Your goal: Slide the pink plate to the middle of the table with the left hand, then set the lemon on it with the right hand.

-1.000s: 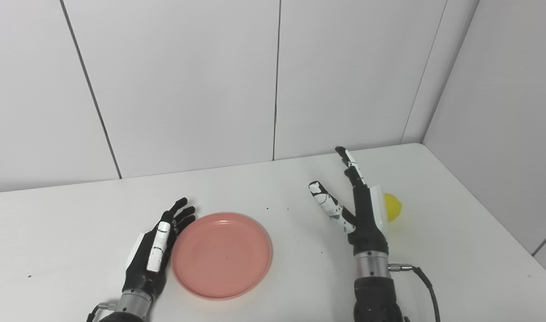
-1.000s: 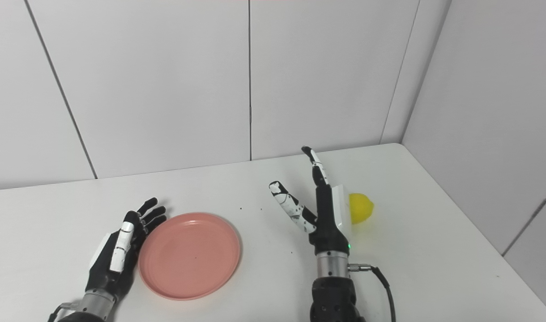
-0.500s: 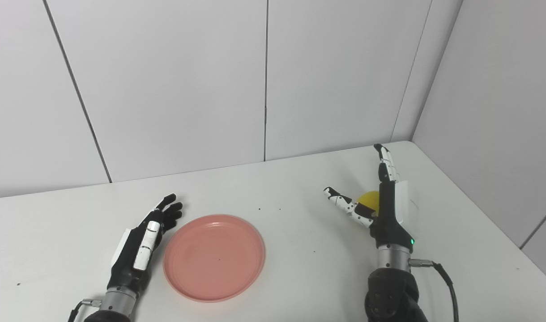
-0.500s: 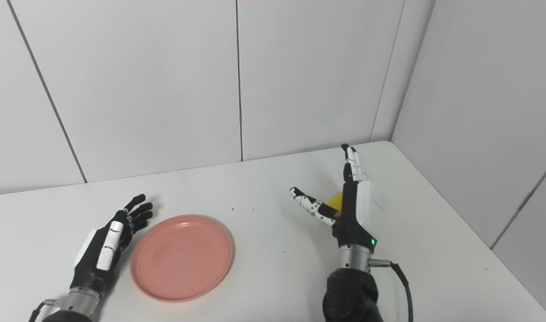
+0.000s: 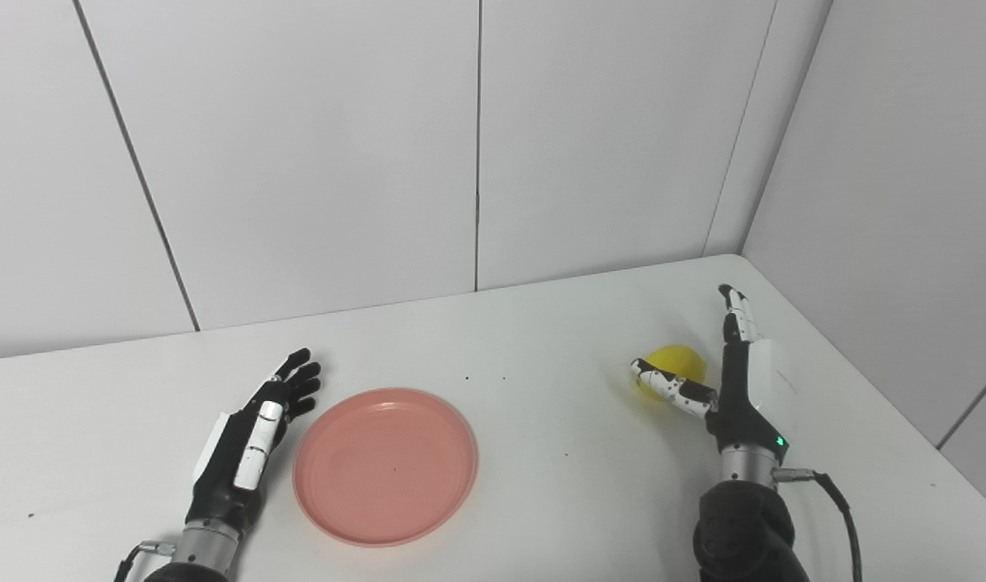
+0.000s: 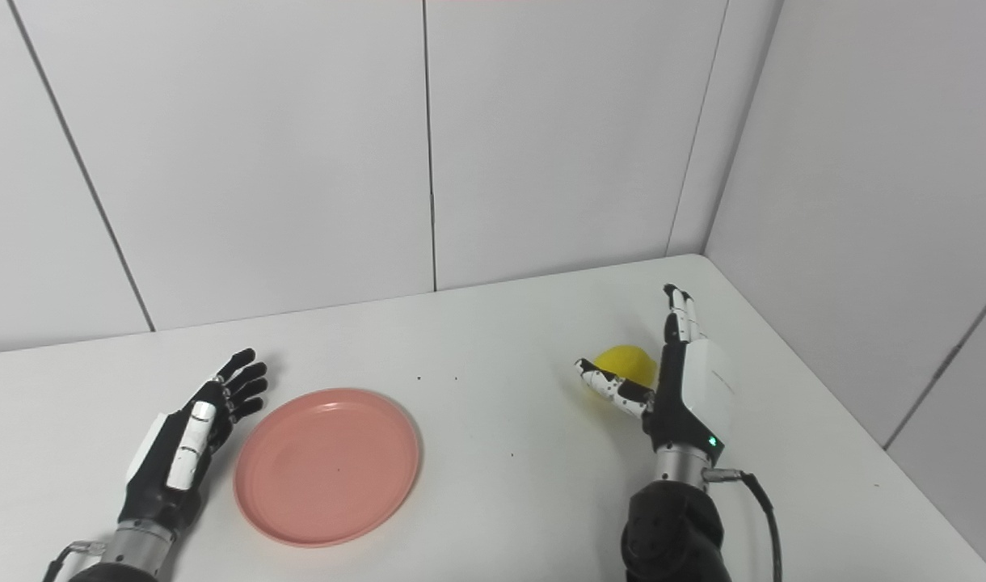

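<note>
Lower left, the left hand is held edge-on at the smooth white table, fingers spread, holding nothing, just beside the plate. The plate's round, shallow, glossy pink plastic, sitting left of centre. Over at right, the right hand stands edge-on, wide open, thumb reaching in front of the lemon, a matte yellow oval. Can't tell if it's touching.
</note>
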